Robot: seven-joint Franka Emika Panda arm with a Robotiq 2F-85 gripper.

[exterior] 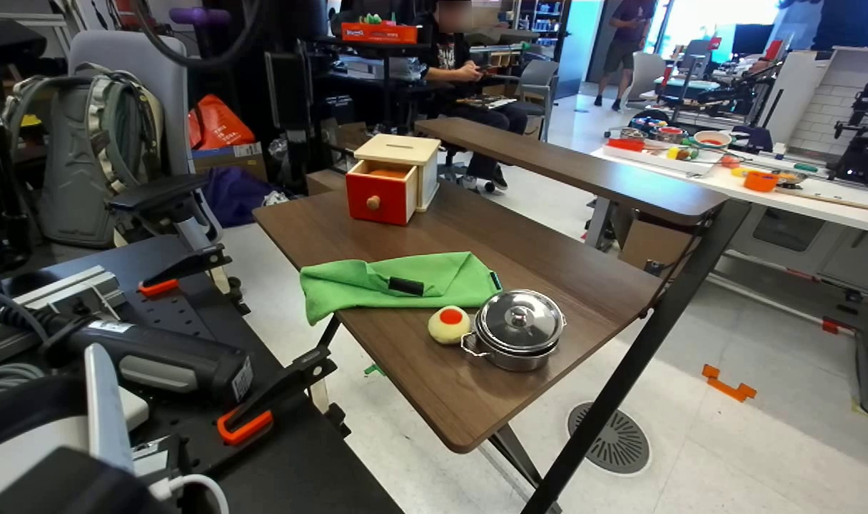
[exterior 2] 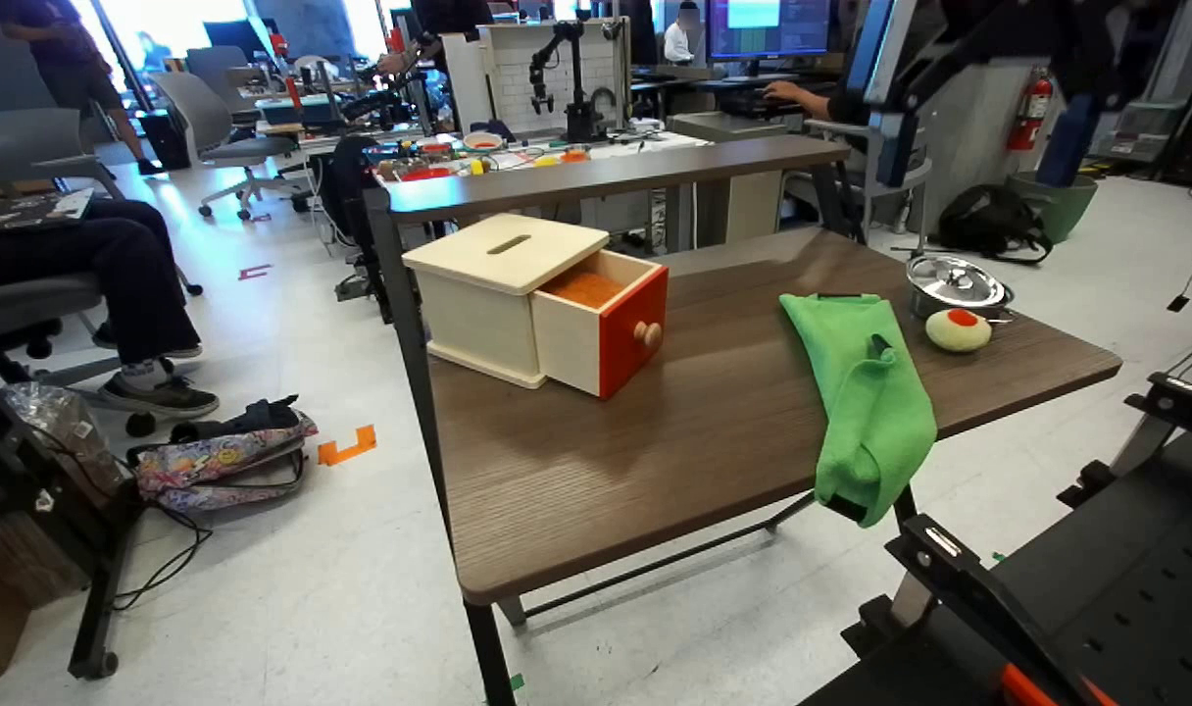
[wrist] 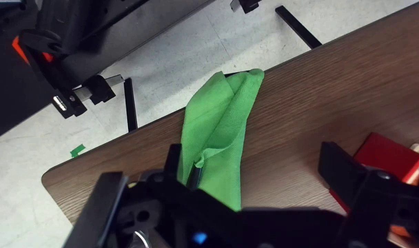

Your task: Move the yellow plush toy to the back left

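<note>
Two black fingers (wrist: 337, 168): standing wide, empty.
Round pale-yellow plush toy (exterior 2: 959, 333): apparently awaiting grasping; you're next needing alignment above it.

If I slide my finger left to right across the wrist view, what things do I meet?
A black-and-orange clamp, a black table leg, the green cloth, another black table leg, then the red drawer.

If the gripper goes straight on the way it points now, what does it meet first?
Probably the green cloth; in the wrist view, it and the tabletop both show ahead of the open gripper. Depth is unclear, so the tabletop could come first.
</note>
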